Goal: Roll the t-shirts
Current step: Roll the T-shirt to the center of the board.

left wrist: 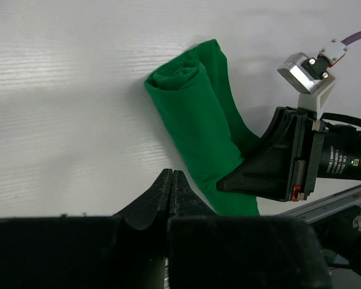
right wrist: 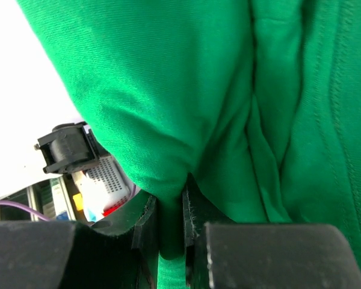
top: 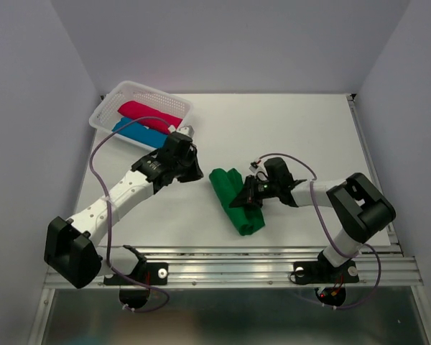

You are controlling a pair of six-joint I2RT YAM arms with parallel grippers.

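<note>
- The deep green soft cloth t-shirt (top: 230,195), gathered into a loose roll, is lying near the middle of the white table (top: 309,136), just ahead of the two arm bases.
- Its long axis is running diagonally in the top view, from far-left to near-right. The far end is showing a coiled face in the left wrist view, while the near end is looking flatter and looser.
- The right gripper (top: 238,200) is reaching in from the shirt's right side, roughly across that axis, and is meeting the roll about midway along its length.
- Its jaws are standing only a sliver apart and are pinching a fold of the green cloth. The right wrist view is showing the fabric drawn down into the gap.
- The left gripper (top: 195,171) is hanging to the left of the roll's far end, near but not touching it, with its jaws pressed together on nothing.
- The right arm is therefore the nearer one and is the one gripping the cloth. By my judgement, any tightening or lifting of the roll is depending on that pinch, and the left arm would need to come rightward to help.
- The crimson-pink rolled t-shirt (top: 147,113) and the bright blue rolled t-shirt (top: 138,132) are lying side by side in the white plastic lattice basket (top: 152,88) at the table's far left, well apart from the green one.
</note>
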